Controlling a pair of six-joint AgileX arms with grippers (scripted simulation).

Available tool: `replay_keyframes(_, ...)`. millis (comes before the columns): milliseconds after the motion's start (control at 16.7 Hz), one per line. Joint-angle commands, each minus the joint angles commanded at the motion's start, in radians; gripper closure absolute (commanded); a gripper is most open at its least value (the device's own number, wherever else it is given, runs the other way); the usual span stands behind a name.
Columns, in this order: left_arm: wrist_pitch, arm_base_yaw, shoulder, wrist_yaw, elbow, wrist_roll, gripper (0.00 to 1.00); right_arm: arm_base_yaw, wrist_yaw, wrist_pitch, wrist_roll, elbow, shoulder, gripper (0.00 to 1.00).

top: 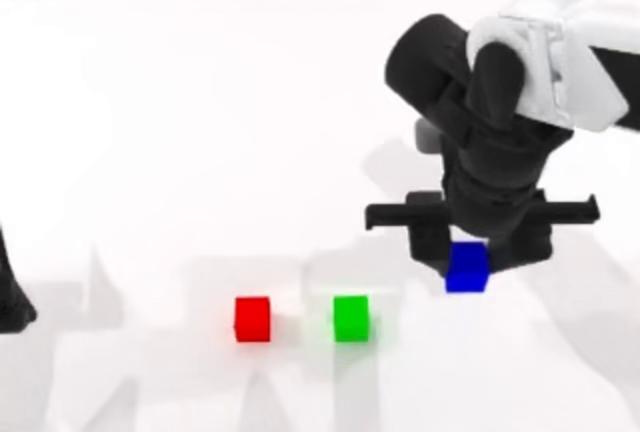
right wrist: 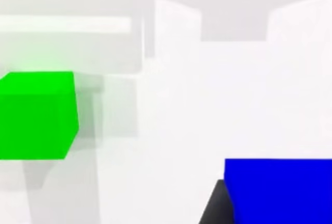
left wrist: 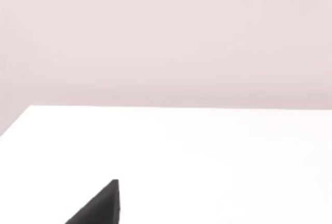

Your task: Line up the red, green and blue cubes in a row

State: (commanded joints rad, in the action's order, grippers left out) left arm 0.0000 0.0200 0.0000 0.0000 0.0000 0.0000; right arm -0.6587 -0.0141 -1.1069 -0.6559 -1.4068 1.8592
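While the top view showed the red cube (top: pixel 252 318) and green cube (top: pixel 351 317) side by side on the worktop (top: pixel 200 132), the right gripper (top: pixel 468 257) clenched the blue cube (top: pixel 466 267) behind and right of them; released there, it would sit off-line. Left wrist view: bare worktop; the left fingers' state I cannot tell. Right wrist view: the green cube (right wrist: pixel 36 115) lay near, risking a nudge.

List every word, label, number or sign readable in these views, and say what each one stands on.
None: no text, number or sign is readable in any view.
The red cube, green cube and blue cube have plain faces.
The right gripper, at the blue cube, and its white arm casing carry no marking.
The left arm, parked at the table's left edge, shows none either.
The table is bare white.
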Motion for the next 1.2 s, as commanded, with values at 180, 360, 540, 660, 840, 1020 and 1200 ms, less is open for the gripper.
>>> replay_keyframes(180, 0.000, 0.000, 0.000, 0.000, 0.000, 0.000, 0.00, -0.036, -0.001, -0.002, -0.041, 0.010, -0.019, 1.00)
replay_keyframes(360, 0.000, 0.000, 0.000, 0.000, 0.000, 0.000, 0.00, -0.031, 0.001, 0.000, -0.042, 0.006, -0.015, 1.00)
replay_keyframes(540, 0.000, 0.000, 0.000, 0.000, 0.000, 0.000, 0.00, -0.032, 0.000, 0.041, -0.042, 0.036, -0.003, 1.00)
replay_keyframes(660, 0.000, 0.000, 0.000, 0.000, 0.000, 0.000, 0.00, -0.033, -0.001, 0.110, -0.044, 0.083, 0.019, 1.00)
replay_keyframes(840, 0.000, 0.000, 0.000, 0.000, 0.000, 0.000, 0.00, -0.036, -0.001, 0.224, -0.045, 0.157, 0.054, 1.00)
replay_keyframes(1020, 0.000, 0.000, 0.000, 0.000, 0.000, 0.000, 0.00, -0.039, -0.002, 0.262, -0.046, 0.185, 0.069, 1.00)
replay_keyframes(1200, 0.000, 0.000, 0.000, 0.000, 0.000, 0.000, 0.00, -0.039, -0.002, 0.262, -0.046, 0.185, 0.069, 1.00)
